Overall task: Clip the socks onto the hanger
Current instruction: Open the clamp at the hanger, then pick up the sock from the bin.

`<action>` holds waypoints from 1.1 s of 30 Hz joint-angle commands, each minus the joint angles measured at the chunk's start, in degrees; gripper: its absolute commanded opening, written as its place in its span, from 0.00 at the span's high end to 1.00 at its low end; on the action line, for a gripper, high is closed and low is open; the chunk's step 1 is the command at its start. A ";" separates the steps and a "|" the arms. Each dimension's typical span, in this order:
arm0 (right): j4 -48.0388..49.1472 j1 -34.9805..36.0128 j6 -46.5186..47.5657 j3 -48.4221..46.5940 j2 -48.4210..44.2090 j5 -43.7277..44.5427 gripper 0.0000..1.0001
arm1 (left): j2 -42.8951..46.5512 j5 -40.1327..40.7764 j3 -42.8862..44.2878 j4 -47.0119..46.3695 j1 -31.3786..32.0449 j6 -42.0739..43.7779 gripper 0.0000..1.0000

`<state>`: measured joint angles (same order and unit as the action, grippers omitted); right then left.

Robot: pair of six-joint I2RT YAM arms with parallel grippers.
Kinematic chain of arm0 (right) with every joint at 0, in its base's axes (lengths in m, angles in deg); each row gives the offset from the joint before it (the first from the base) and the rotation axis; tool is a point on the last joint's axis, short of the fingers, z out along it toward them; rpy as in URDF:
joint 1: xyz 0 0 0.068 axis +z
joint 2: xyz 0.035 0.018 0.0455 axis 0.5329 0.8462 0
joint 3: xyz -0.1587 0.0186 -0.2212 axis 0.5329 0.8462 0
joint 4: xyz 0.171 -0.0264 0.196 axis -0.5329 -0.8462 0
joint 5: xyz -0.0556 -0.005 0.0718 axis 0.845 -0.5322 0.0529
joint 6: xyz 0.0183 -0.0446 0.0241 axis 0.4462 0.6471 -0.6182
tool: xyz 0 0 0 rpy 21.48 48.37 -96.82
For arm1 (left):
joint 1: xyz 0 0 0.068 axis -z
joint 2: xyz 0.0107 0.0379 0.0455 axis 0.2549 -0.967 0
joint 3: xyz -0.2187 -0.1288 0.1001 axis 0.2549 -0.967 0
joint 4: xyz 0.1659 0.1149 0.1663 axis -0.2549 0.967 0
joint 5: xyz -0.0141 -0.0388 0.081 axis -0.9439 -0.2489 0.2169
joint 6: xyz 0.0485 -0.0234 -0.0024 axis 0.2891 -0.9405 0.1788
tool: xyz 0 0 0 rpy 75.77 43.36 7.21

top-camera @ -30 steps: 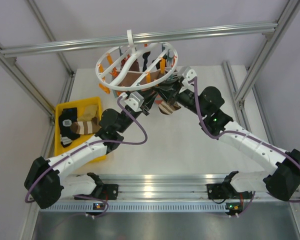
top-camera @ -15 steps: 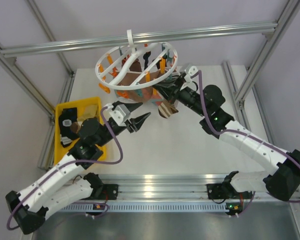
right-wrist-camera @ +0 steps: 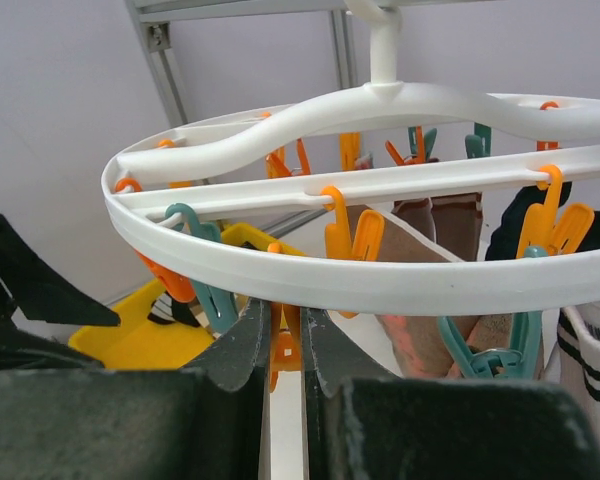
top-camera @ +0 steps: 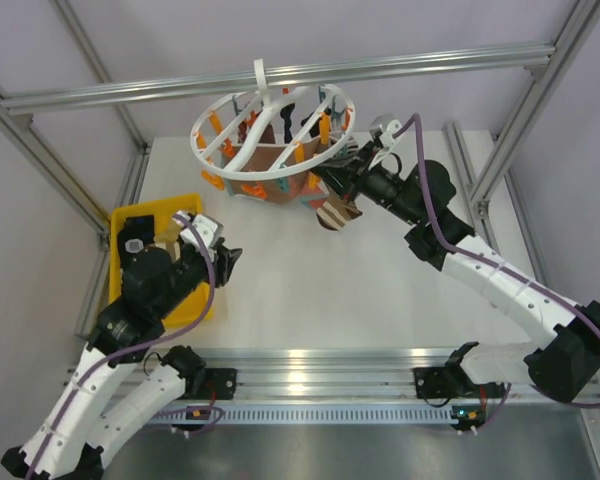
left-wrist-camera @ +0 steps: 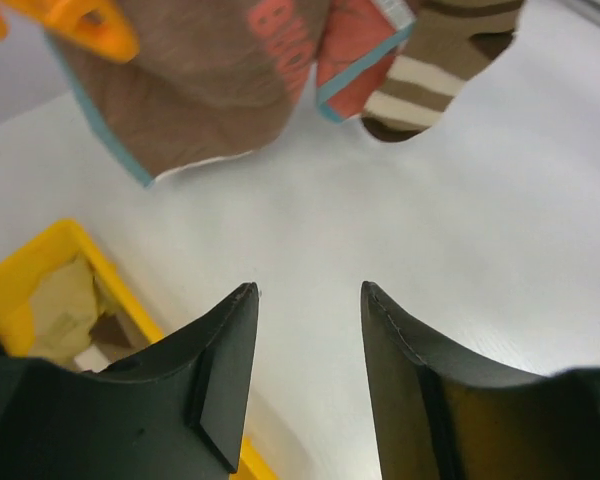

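Top external: yellow tray [top-camera: 120, 218] holds socks [top-camera: 134, 248]; left tool [left-wrist-camera: 307, 292] wide beside it, right tool [right-wrist-camera: 285, 312] pinching orange clip [right-wrist-camera: 280, 352].

— Where does my left arm sit?
— I have it folded low at the near left. The left gripper [left-wrist-camera: 305, 292] has its fingers spread wide with nothing between them.
— And the right?
— I see it stretched up and away. The right gripper [right-wrist-camera: 286, 311] is nearly closed, with an orange clip [right-wrist-camera: 283, 352] filling the slit.

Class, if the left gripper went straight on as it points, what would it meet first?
Probably the bare table; the hanging brown sock seems above the left gripper's line, depth unclear.
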<state>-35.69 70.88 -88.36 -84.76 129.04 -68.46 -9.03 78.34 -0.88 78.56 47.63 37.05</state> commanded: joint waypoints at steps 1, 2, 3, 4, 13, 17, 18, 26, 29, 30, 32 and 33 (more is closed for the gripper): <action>-1.66 -0.79 -2.05 -3.03 1.25 -1.57 1.00 | -3.13 5.94 5.07 10.17 -4.90 -7.89 0.49; -1.75 -0.97 -2.23 -3.12 1.42 -1.83 1.00 | -4.71 5.76 6.13 11.57 -7.35 -11.05 0.49; -2.19 -1.06 -2.23 -3.39 1.60 -2.01 1.00 | -7.77 5.50 7.09 13.68 -8.59 -12.21 0.49; -2.45 -1.15 -2.32 -3.91 1.69 -2.19 1.00 | -9.37 5.06 9.10 14.39 -9.65 -13.00 0.49; -3.60 -1.23 -2.23 -3.39 0.55 -2.54 1.00 | -15.97 -2.05 11.25 20.98 -24.32 -14.69 0.49; -3.68 -1.23 -2.14 -3.12 0.46 -2.54 1.00 | -20.88 -11.88 11.84 22.56 -43.07 -7.14 0.50; -3.77 -1.23 -2.14 -3.12 0.28 -2.63 1.00 | -24.55 -18.52 12.81 23.18 -47.32 -6.08 0.50; -3.51 -1.50 -1.79 -3.12 0.98 -3.77 1.00 | -45.83 -17.18 15.28 18.73 -63.54 4.38 0.42; -3.25 -1.59 -1.88 -3.12 1.25 -4.03 1.00 | -49.36 -14.55 16.15 14.50 -63.54 4.92 0.41; -3.51 -1.59 -1.88 -3.21 1.34 -4.03 1.00 | -51.37 -14.37 16.59 12.31 -63.62 5.09 0.41; -3.77 -1.76 -1.79 -3.30 1.51 -4.03 1.00 | -53.23 -14.28 17.03 10.63 -63.54 5.80 0.41; -3.86 -1.76 -1.70 -3.30 1.43 -3.95 1.00 | -54.72 -14.54 17.03 9.49 -63.54 6.06 0.41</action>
<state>-37.87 69.85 -90.44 -86.55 129.76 -71.56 -62.08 63.72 12.93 95.18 -15.84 40.39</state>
